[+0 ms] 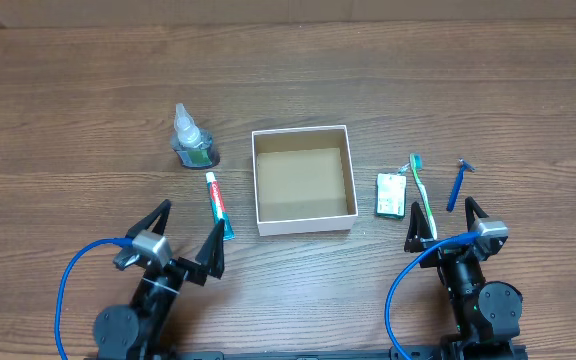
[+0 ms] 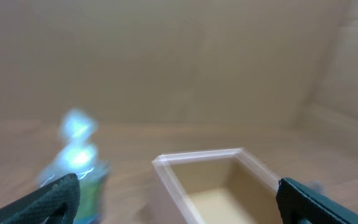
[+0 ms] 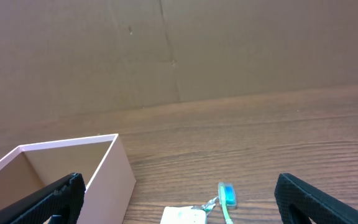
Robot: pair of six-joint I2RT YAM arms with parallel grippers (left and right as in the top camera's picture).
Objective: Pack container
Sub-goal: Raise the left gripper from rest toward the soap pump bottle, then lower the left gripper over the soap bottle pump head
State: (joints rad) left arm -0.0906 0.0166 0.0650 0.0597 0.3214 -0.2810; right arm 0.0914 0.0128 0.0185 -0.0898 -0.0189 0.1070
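The container [image 1: 304, 223], a shallow square box with white walls and a brown inside, sits open and empty at the table's middle. Left of it stand a small clear bottle [image 1: 192, 140] and a toothpaste tube [image 1: 217, 203]. On its right lie a green-and-white packet [image 1: 392, 195], a toothbrush [image 1: 423, 195] and a blue razor [image 1: 458, 183]. My left gripper [image 1: 195, 214] is open near the front edge, just by the tube. My right gripper [image 1: 441, 212] is open too, close by the toothbrush's handle. The left wrist view shows the container [image 2: 197, 158] and the bottle [image 2: 73, 155], blurred.
A brown cardboard wall [image 3: 166, 50] closes off the far side of the wooden table [image 1: 468, 90]. Blue cables [image 1: 68, 290] loop from both arm bases at the front. In the right wrist view the container's wall [image 3: 114, 180], the toothbrush [image 3: 227, 196] and the packet [image 3: 182, 216] lie ahead.
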